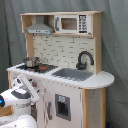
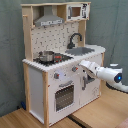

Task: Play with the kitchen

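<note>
- One toy kitchen stands on a wooden floor before a grey curtain, in both exterior views.
- A metal pot sits on its stove, left of the sink and black faucet in the second exterior view.
- The gripper is at the cabinet front; its pincer is apart.

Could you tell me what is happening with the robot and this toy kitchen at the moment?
A white robot arm is reaching toward the front of the toy kitchen. In the second exterior view its end effector sits at the front panel just below the counter edge, to the right of the windowed oven door. A small pot stands on the stove, and the sink and black faucet are untouched. Nothing appears to be held.
</note>
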Robot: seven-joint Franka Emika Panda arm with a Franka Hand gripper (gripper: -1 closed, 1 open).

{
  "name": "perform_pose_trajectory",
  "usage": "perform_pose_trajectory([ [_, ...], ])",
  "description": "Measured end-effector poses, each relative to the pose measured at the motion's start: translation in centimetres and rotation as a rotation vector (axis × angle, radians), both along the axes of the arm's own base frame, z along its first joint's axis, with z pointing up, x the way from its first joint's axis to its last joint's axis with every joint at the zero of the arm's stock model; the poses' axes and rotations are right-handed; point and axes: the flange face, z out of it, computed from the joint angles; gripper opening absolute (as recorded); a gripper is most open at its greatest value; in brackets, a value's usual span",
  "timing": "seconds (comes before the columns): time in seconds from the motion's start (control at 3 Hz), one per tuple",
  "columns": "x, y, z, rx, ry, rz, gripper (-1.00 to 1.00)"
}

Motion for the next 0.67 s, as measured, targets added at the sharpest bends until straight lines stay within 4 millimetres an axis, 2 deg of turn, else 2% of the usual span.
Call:
perform_pose_trajectory([
  [0.33,1.6,1.3,-1.4,0.007,0.018,0.003,1.0],
  [0.67,3.6,2.7,-1.1,0.02,0.012,0.008,1.0],
])
